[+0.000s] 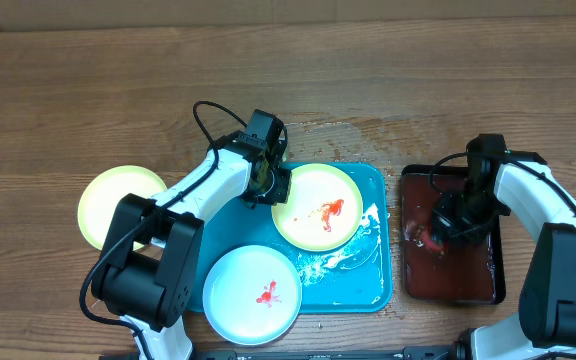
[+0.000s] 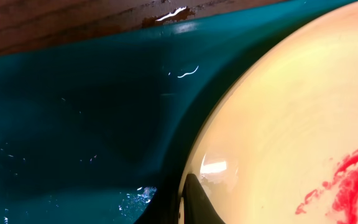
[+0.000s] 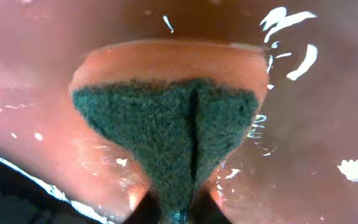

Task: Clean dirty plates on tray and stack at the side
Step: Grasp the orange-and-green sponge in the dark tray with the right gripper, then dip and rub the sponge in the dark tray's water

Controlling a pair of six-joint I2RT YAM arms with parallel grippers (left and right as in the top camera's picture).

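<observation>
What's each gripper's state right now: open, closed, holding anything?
Left gripper: closed on the rim of the yellow plate.
Right gripper: closed on the sponge, down in the black tray.

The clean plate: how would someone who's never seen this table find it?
Start at the blue tray mid-table; the yellow plate and white plate on it are both smeared red. Look left, onto the table. The clean plate there is pale yellow, with no smear.
</observation>
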